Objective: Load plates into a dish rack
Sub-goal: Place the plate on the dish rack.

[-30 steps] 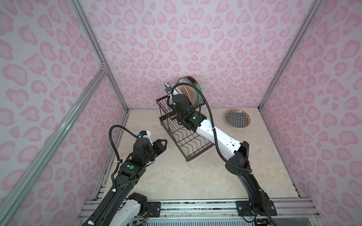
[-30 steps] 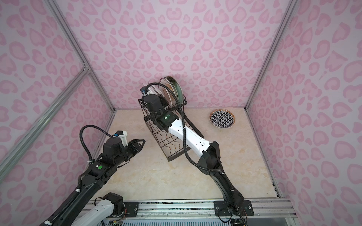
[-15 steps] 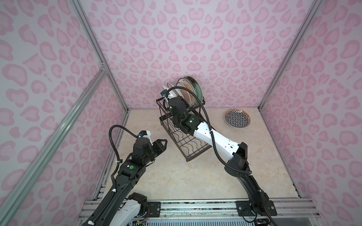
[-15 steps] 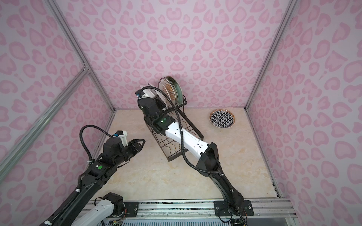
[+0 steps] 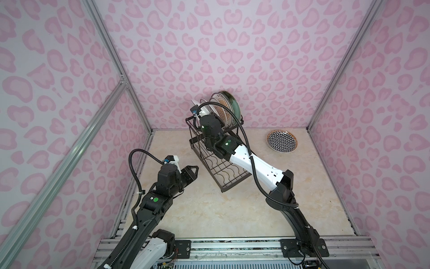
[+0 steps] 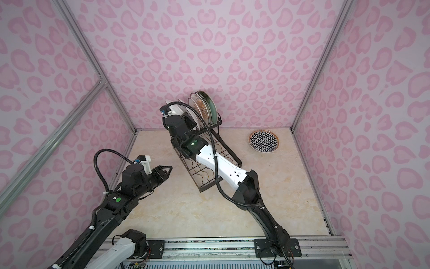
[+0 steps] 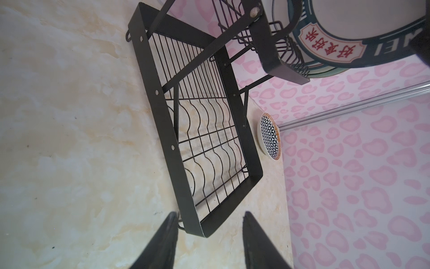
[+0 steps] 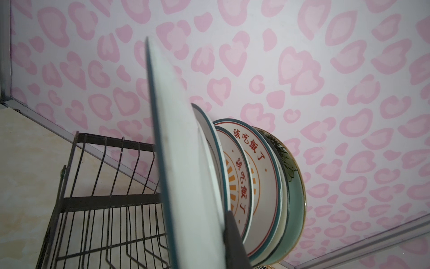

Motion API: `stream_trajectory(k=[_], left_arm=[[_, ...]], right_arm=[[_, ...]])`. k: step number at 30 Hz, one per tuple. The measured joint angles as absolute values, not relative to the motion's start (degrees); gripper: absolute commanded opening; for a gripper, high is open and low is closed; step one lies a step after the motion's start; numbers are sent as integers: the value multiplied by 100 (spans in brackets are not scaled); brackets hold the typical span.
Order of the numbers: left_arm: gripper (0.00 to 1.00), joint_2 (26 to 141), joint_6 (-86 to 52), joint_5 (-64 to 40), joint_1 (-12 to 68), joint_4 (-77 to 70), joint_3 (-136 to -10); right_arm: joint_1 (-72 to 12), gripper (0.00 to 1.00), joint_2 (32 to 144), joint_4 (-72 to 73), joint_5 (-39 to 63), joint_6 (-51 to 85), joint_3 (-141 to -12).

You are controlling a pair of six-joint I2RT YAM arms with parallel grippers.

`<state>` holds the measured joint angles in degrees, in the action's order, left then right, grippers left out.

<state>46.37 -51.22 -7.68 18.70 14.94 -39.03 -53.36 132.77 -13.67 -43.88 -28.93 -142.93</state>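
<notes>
right gripper [image 6: 189, 120]: clamped on the rim of the lettered plate [image 7: 363, 32], holding it on edge and tilted over the upper basket [image 8: 111, 200] of the rack [image 7: 164, 120]. right wrist view sees that plate nearly edge-on: white back, thin dark teal edge, one finger [image 8: 233, 233] pressed on it, other finger hidden behind the plate. front face per left wrist view: dark teal rim with pale letters, cream label with red characters. can't tell if its lower edge is seated in a slot

racked plates [image 8: 256, 151]: four standing on edge in the same basket, packed close, just beside the held one. white with teal rim nearest, then two orange sunburst ones with red characters, then a green one at the far end by the back wall

patterned plate [image 5: 282, 141]: black-and-white geometric, orange rim, lying flat on the table [image 5: 209, 209] near the back right corner, well apart from the rack

left gripper [image 7: 209, 215]: jaws apart, nothing between them, hovering over the table close to the rack's near corner, not touching it

rack sits skewed on the table, upper basket toward the back wall
</notes>
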Motion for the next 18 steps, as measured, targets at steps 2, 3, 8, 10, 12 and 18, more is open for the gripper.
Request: stream_trajectory(k=[2, 3, 8, 10, 12, 18], left_arm=[[48, 4622, -5122, -768, 1870, 1494, -3903], [48, 4622, -5122, -768, 1870, 1494, -3903], [48, 4622, -5122, -768, 1870, 1494, -3903], [48, 4622, -5122, -768, 1870, 1494, -3903], [48, 4622, -5122, -768, 1870, 1494, -3903], [48, 4622, -5122, -768, 1870, 1494, -3903]], right_arm=[[-5341, 0, 13297, -1409, -4381, -2884, -14293], [-5341, 0, 13301, -1439, -4377, -2869, -14293], [-5347, 0, 13343, -1492, -4346, -2816, -14304], [-5347, 0, 13373, -1518, -4346, -2821, -14315], [-5345, 0, 13397, -1575, -4331, -2821, -14335], [-5301, 0, 13614, -1658, -4322, -2801, -14645]])
